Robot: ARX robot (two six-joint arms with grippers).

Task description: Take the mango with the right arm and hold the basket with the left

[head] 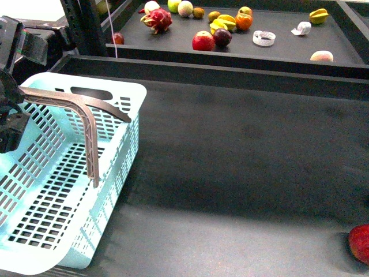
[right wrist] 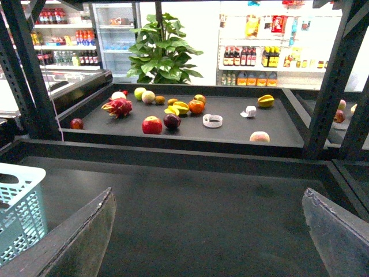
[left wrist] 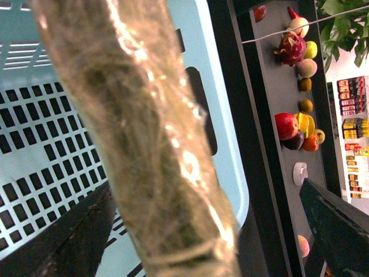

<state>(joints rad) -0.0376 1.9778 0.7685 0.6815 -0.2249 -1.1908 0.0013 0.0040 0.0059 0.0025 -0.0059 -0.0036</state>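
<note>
The mango (head: pixel 245 10), a small yellow-orange oval fruit, lies among other fruit on the raised back shelf; it also shows in the right wrist view (right wrist: pixel 199 98) and the left wrist view (left wrist: pixel 319 135). The light blue basket (head: pixel 124 92) stands at the front left with its brown handle (head: pixel 86 124) raised. My left gripper (head: pixel 11 124) is at the basket's left side. In the left wrist view its jaws (left wrist: pixel 207 231) stand open on either side of the handle (left wrist: pixel 144 133). My right gripper (right wrist: pixel 210 231) is open and empty over the dark table, far from the shelf.
The shelf (head: pixel 288 49) also holds a dragon fruit (head: pixel 158 19), a red apple (head: pixel 203 41), a dark plum (head: pixel 222 37), star fruits (head: pixel 222 24), an orange (head: pixel 244 22), a white ring (head: pixel 264 38) and a peach (head: pixel 322 56). A red fruit (head: pixel 360 242) lies at the table's front right.
</note>
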